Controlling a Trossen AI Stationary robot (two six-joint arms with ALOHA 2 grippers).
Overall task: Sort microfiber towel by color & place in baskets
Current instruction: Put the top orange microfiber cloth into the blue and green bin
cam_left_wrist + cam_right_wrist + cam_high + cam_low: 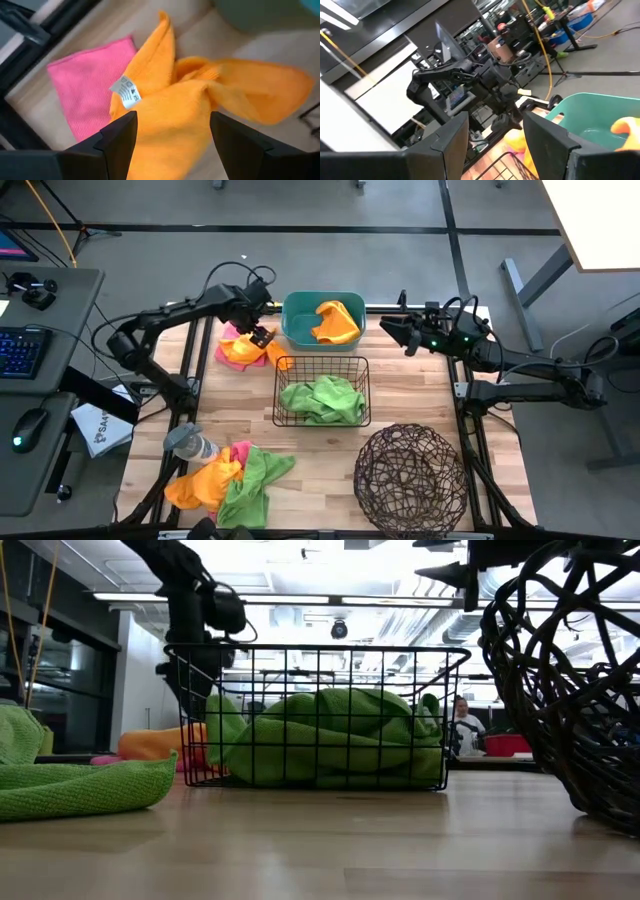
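The left pincer (261,336) hung low over the far-left corner of the surface (400,395), its fingers spread and straddling an orange towel (190,110) whose white label faced up, which read as a grasp being lined up, not yet made; whether the fingertips already touched the cloth could not be told from the wrist view. That orange towel lay bunched on top of a pink towel (87,95), so it had to come off first before the pink one could be reached. Just beside them stood the teal tub (300,330), already holding an orange towel (337,322), which made it the likely home for this one too. The black wire basket (322,418) in the middle held only green towels (322,400), and the round twig basket (410,475) at the near right looked empty (presumably kept for pink). A second heap of mixed towels (230,478), orange, pink and green, lay at the near left beside a grey bottle (188,443), so much sorting remained. The right pincer (388,328), fingers apart and gripping nothing, waited above the far-right edge beside the tub, clear of the left arm's work.
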